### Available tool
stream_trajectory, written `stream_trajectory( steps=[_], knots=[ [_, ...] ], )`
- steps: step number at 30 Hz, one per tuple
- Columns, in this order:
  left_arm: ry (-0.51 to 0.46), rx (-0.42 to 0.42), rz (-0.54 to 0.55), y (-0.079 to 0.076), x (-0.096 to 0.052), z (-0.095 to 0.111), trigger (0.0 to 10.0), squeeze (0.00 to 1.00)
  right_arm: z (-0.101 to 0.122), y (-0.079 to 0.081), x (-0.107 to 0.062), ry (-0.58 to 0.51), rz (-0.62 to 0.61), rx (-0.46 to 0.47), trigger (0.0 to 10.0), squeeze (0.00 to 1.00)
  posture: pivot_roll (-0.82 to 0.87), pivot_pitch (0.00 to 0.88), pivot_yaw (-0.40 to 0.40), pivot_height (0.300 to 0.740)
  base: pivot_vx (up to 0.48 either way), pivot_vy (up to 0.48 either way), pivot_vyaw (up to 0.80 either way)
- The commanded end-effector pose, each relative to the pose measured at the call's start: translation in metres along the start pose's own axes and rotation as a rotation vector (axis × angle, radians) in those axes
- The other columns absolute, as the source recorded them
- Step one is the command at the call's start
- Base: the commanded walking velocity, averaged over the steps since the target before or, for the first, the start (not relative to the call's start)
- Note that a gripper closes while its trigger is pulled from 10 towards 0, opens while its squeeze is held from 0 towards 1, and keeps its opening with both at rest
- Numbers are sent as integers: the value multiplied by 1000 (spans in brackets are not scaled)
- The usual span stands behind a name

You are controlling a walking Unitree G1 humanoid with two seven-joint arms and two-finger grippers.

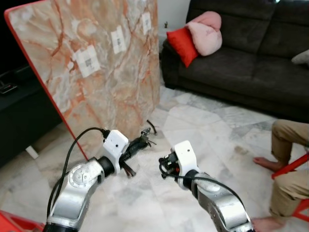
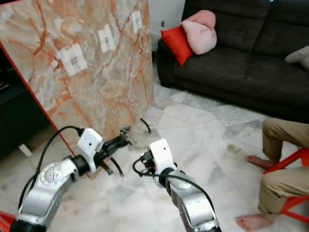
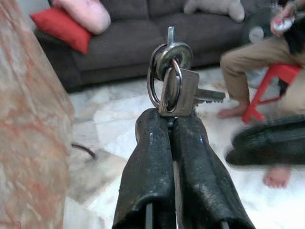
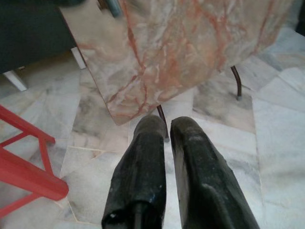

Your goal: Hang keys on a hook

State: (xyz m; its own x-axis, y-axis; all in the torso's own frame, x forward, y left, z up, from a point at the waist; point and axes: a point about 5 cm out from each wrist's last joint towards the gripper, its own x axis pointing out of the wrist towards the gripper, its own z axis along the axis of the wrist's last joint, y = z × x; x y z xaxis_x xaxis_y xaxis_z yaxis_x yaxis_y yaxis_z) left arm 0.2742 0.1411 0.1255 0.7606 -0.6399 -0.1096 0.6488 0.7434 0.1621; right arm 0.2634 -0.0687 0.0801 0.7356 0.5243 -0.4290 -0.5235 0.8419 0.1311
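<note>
Fingers of the left gripper (image 3: 174, 119) pinch the keys (image 3: 174, 83), which jut beyond their tips toward the sofa; no hook is discernible. The right gripper (image 4: 167, 126) is closed, empty.

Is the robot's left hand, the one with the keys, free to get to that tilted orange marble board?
Probably yes: the left hand, shut on the silver keys, is raised beside the orange-veined marble board, with nothing between them.
</note>
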Motion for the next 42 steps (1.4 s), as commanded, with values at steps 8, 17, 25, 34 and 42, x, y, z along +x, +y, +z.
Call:
stream_trajectory(
  steps=[8, 17, 25, 34, 42],
  knots=[
    [0, -1, -5, -2, 2, 1, 10000, 0, 9, -21, -6, -56, -37, 29, 10000, 0, -17, 0, -22, 740, 0, 0, 0],
    [-3, -1, 9, -2, 2, 0, 10000, 0, 15, -40, -10, -68, -102, -91, 10000, 0, -21, 0, -25, 740, 0, 0, 0],
    [-6, 1, 14, -2, 3, 1, 10000, 0, 13, -38, -10, -88, -25, -103, 10000, 0, -23, 0, -27, 740, 0, 0, 0],
    [-14, 9, 22, -2, 5, 2, 10000, 0, 15, -39, -6, -131, 36, -175, 10000, 1000, -21, 0, -28, 740, 0, 0, 0],
    [-21, 10, 27, -2, 6, 4, 10000, 0, 16, -47, -2, -151, -15, -179, 10000, 0, -24, 0, -27, 740, 0, 0, 0]
  ],
)
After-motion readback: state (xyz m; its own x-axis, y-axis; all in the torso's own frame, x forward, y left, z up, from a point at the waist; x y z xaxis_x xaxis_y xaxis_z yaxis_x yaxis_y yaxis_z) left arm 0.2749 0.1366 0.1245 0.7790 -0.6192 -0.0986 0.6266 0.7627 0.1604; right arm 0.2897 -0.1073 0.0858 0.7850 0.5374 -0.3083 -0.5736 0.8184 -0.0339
